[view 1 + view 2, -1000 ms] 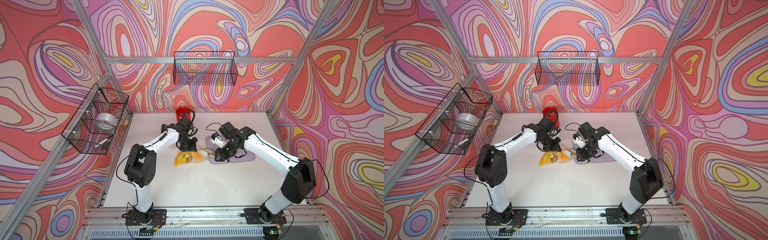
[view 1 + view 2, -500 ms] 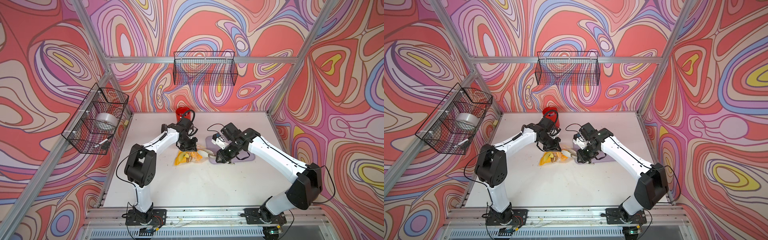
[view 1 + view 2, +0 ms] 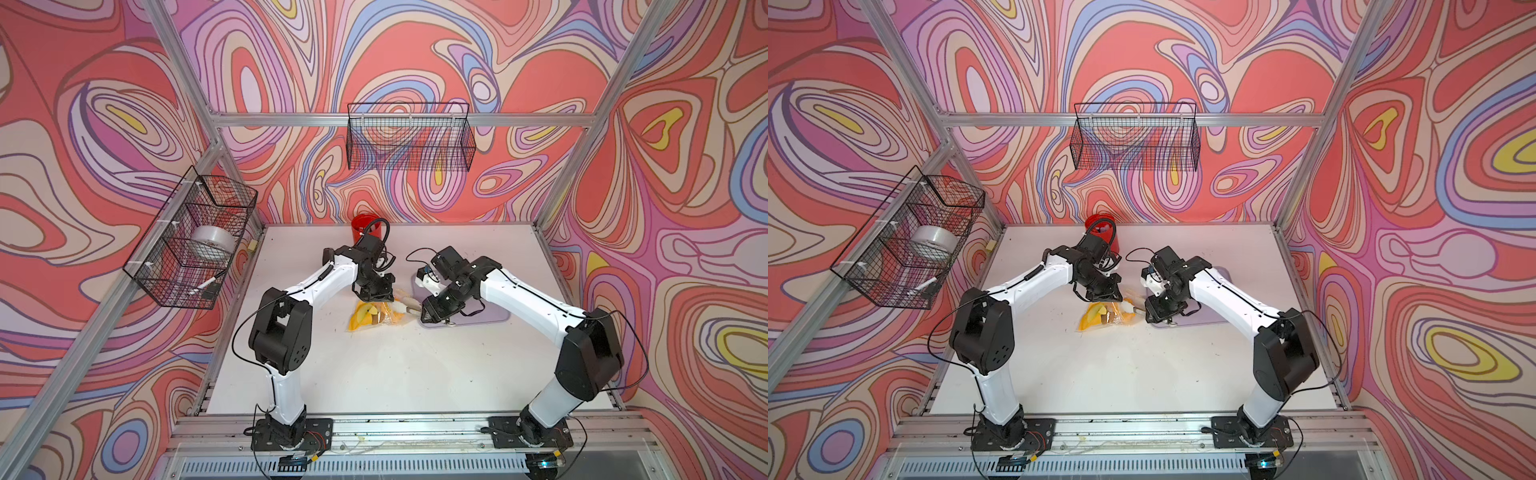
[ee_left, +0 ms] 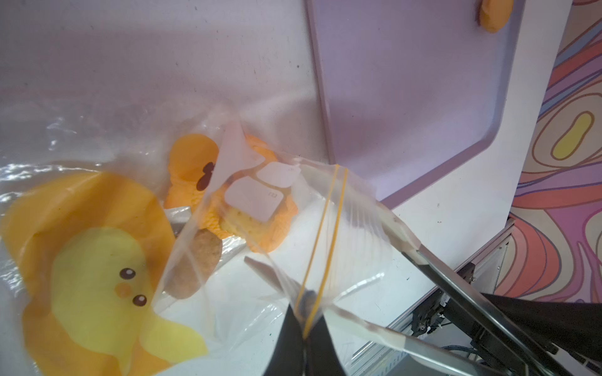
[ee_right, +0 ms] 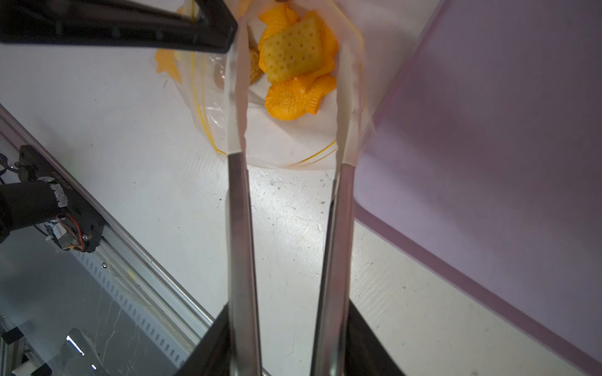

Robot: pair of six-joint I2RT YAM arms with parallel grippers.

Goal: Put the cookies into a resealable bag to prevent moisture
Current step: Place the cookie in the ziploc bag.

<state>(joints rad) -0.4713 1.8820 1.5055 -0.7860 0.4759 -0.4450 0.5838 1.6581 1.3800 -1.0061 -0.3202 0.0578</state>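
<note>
We read the table [image 3: 395, 374] as a clock face, with six at the arm bases and twelve at the back wall. The left arm reaches in from seven and the right arm from five.

Near the centre the resealable bag [image 3: 365, 318] lies on the table with its mouth turned toward three. The left gripper [image 4: 306, 325] stands at the bag's twelve o'clock side. Its fingers are pressed together on the yellow zip rim and hold one lip up.

The right gripper [image 5: 286, 312] meets the mouth from three. Its black fingers clamp the outsides of a pair of metal tongs [image 5: 239, 228], whose two arms stand spread. The pale tips of the tongs reach the mouth and flank the cookies [image 5: 293, 55]; we cannot tell whether both tips are inside the plastic. In the bag a pale square cookie lies on orange fish-shaped ones, and a round brown one sits deeper in.

At three, just beside the mouth, lies the lilac tray [image 3: 494, 316], partly under the right arm. The left wrist view shows one orange cookie on it, well apart from the bag.

At twelve a red cup [image 3: 360, 226] stands at the table's back edge. On the nine o'clock wall the side wire basket [image 3: 166, 286] holds a roll of tape [image 3: 212, 243]. The back wire basket [image 3: 409, 141] hangs on the twelve o'clock wall.
</note>
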